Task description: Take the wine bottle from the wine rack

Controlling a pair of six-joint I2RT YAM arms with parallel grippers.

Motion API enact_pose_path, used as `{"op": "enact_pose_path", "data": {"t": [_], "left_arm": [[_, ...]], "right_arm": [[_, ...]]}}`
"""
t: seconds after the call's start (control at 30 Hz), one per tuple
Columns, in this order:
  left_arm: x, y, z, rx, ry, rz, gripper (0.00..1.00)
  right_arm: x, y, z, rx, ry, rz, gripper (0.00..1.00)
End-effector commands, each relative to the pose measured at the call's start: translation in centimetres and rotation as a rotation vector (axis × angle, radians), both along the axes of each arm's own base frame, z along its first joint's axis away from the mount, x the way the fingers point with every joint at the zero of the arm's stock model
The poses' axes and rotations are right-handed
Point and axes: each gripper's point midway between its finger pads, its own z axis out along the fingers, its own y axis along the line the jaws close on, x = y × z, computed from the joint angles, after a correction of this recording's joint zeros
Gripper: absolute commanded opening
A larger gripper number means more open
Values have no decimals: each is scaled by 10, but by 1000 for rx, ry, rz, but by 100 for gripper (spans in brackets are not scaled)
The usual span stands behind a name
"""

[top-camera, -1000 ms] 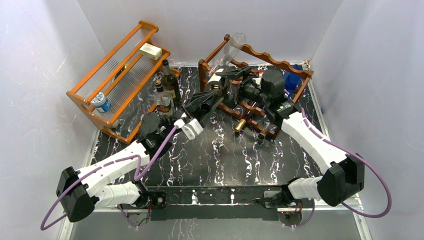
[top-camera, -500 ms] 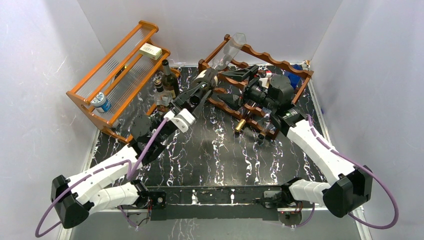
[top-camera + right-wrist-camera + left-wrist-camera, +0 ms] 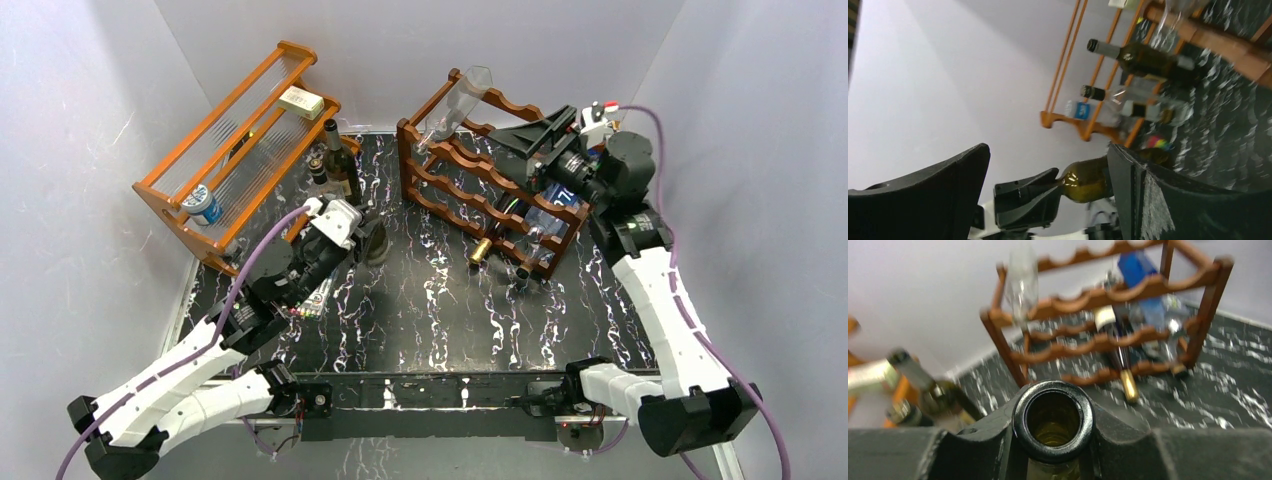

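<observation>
Wine bottle (image 3: 1053, 421) (olive glass) off wine rack (image 3: 1078, 300)

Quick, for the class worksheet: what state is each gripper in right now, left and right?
Left gripper: jaws shut on the neck of the wine bottle.
Right gripper: jaws open, holding nothing.

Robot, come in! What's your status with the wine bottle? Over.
Left claw shut on wine bottle, off the wine rack. Right claw open, empty. Standing bottles close beside left claw.
</observation>
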Motion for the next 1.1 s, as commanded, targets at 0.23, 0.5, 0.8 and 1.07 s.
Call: {"op": "enact_pose_path", "data": {"t": [0.23,0.5,0.8,1.07], "left_arm": [[10,36,-33,-39,366,265,0],[68,13,-31,50,338,423,0],[143,14,-13,-173,334,478,0],[199,11,-12,-163,297,526,0]], "right_arm": [[-55,-89,44,-611,-529,-363,98],[-83,-108,57,-618,-566,-436,98],[-98,-116,68,-627,-589,-462,98],[-101,-119,63,-645,-578,-472,98]]}}
